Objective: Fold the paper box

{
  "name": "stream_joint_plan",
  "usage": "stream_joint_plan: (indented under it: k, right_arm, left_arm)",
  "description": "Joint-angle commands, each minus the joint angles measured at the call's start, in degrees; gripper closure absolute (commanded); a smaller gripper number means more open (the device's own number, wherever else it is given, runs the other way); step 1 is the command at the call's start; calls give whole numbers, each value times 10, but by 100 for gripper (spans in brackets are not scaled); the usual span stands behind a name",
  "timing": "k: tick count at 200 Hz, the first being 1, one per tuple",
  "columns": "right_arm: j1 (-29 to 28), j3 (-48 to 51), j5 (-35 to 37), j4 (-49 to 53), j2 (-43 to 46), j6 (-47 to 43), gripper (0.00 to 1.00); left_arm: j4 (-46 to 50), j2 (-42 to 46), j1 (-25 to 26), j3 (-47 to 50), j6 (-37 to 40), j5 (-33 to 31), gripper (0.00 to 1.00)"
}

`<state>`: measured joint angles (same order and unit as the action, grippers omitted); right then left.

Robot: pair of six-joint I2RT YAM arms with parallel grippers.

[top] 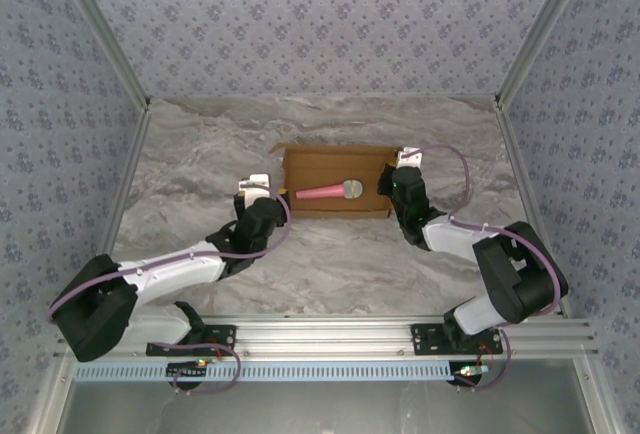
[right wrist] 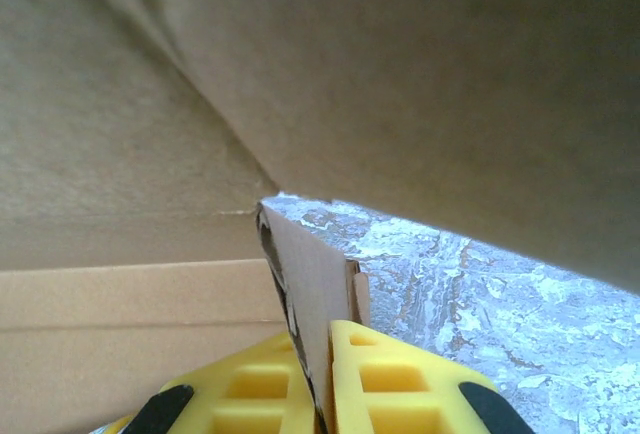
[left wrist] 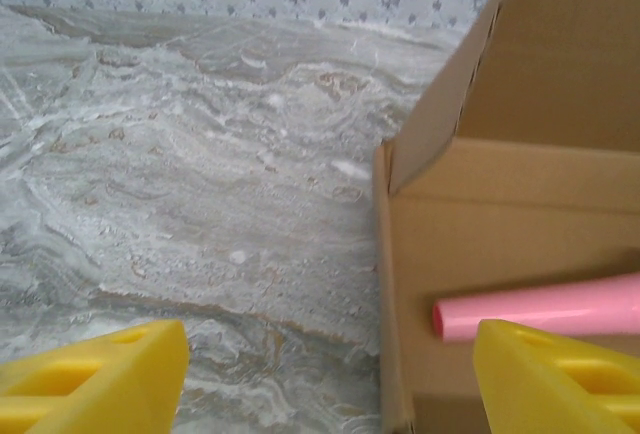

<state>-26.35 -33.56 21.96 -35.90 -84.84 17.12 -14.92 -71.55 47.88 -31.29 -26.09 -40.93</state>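
Right gripper (right wrist: 322,384) pinches the paper box (top: 312,167) at its right side; left gripper (left wrist: 330,374), wide open, straddles its left wall.

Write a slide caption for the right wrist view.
Right claw pinching a wall of the paper box, marble table beyond.

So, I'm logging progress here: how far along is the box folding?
Done: the box stands as a shallow tray with raised walls, a pink microphone lying inside. In hand: the right hand pinches its right wall; the left hand is open by the left wall, holding nothing. Left: the top is open, so any closing flaps likely remain.
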Motion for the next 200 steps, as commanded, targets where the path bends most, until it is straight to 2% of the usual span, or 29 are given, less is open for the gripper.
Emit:
stream_joint_plan:
  k: [1, 37, 67, 104, 130, 148, 200]
  right_arm:
    - [2, 1, 17, 32, 7, -2, 89]
    - [2, -5, 16, 34, 4, -19, 89]
    - [2, -12, 9, 39, 2, -45, 89]
    - [2, -19, -1, 45, 2, -68, 89]
    - [3, -22, -3, 46, 2, -76, 89]
    - [2, -23, -5, 46, 1, -79, 89]
    - [7, -23, -8, 41, -4, -80, 89]
  left_arm:
    - [33, 15, -5, -1, 9, 37, 23]
    - [76, 54, -13, -23, 60, 90, 21]
    - [146, 81, -50, -85, 97, 158, 17]
    - [230, 66, -90, -199, 124, 158, 15]
    - [256, 32, -129, -278, 130, 175, 15]
    - [275, -6, -149, -338, 145, 216, 13]
    - [448, -197, -161, -577, 206, 268, 12]
